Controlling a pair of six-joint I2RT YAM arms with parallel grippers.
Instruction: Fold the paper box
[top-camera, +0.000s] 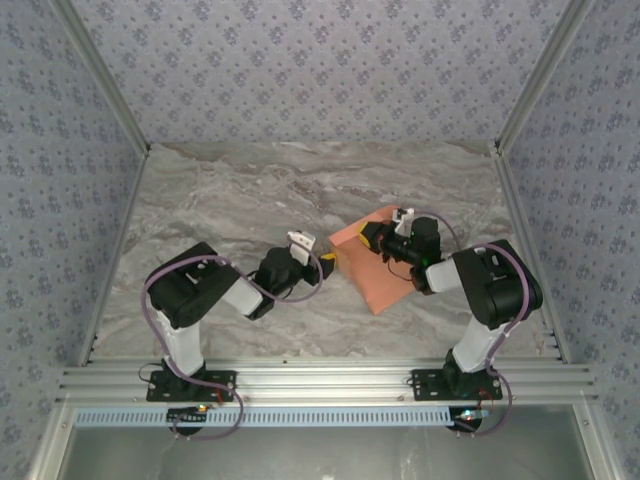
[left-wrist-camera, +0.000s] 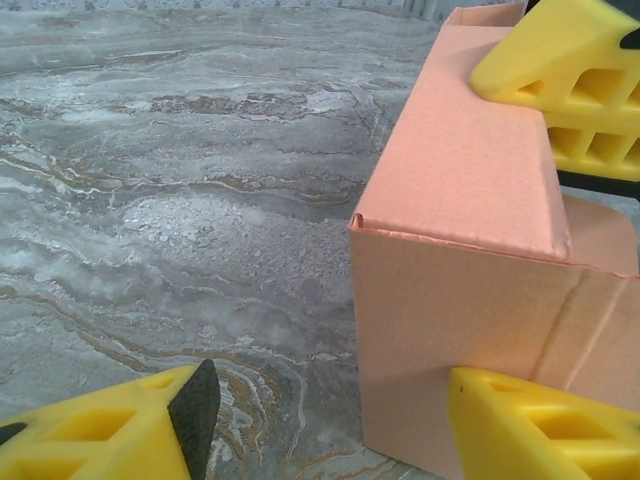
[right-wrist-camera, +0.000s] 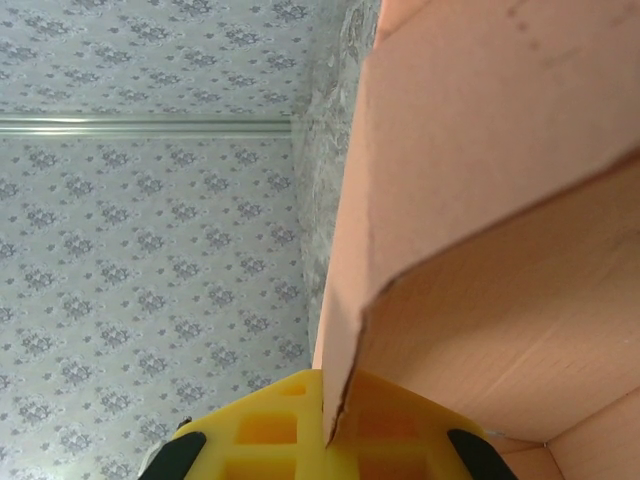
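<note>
On the grey marbled desk (top-camera: 230, 200), the left gripper (top-camera: 327, 267) points in from the left with its jaws released. One yellow finger (left-wrist-camera: 120, 435) stands clear over bare desk, and the other (left-wrist-camera: 540, 430) is low in front of the paper box (top-camera: 372, 282); whether it touches cannot be told. The salmon-orange box, partly folded with one panel bent over at a crease, stands right of centre on the desk, between the two arms. At right, the right gripper (top-camera: 378, 238) is clenched on the box's upper edge, the thin card pinched in its yellow fingers (right-wrist-camera: 300, 435).
</note>
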